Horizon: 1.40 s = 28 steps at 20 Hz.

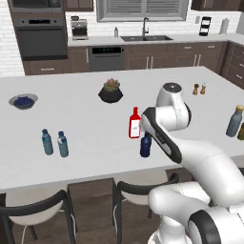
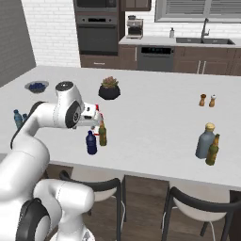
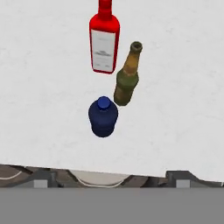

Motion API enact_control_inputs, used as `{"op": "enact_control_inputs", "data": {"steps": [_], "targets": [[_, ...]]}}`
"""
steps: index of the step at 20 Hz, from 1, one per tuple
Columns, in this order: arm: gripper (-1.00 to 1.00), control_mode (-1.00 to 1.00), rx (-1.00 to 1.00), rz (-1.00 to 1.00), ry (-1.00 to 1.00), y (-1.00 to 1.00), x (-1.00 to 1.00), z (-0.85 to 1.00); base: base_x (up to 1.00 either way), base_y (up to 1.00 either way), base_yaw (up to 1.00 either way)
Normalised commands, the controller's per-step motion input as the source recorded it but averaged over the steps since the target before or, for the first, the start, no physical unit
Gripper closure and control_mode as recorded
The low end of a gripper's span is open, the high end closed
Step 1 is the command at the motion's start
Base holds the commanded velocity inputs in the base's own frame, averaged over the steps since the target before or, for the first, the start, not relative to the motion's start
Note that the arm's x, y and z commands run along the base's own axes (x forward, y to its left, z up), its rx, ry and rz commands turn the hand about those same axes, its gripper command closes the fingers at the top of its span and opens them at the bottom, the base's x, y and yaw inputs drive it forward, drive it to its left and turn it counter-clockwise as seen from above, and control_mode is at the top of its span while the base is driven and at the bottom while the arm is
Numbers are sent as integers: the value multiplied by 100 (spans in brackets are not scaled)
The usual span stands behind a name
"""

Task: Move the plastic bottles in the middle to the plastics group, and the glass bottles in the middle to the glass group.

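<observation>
hovering above the middle cluster on a white kitchen island (image 1: 95, 157), the franka arm's hand looks almost straight down on three bottles that stand near the counter's front edge. the navy plastic bottle (image 3: 103, 117) stands closest to that edge, the brown glass bottle (image 3: 127, 81) just beside it and possibly touching at the shoulder, the red glass bottle (image 3: 104, 41) a little farther back. the gripper's fingertips are visible, set far apart, so the jaws stand wide open; nothing appears to be held. the pale blue water bottles (image 1: 55, 143) of the plastics group wait well off to the arm's left, while the grey-blue bottle (image 2: 205, 140) and olive-brown bottle (image 2: 212, 149) of the glass group stand well apart to its right.

the navy bottle looks the likely first pick. a clean grasp would centre the hand over its dark cap, then descend with the fingers set so that neither one lands on the brown bottle's side. closing low on the stubby body, not the rounded shoulder, should keep it from slipping. lifting straight up before swinging left should spare the neighbours a knock.
</observation>
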Motion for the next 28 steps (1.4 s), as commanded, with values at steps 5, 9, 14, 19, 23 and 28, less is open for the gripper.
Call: {"op": "enact_control_inputs", "data": {"steps": [5, 9, 14, 19, 23, 28], "targets": [[-100, -100, 2, 4, -17, 4, 36, -56, 0, 0, 0], [-100, -100, 0, 9, 0, 0, 36, -4, 0, 0, 0], [-100, -100, 0, 3, 0, 9, 9, 0, 0, 0, 0], [-100, -100, 0, 0, 1, 13, 3, 0, 0, 0, 0], [-100, -100, 0, 0, 6, 8, 16, -6, 0, 0, 0], [-100, -100, 0, 0, 11, 0, 20, 0, 0, 0, 0]]}}
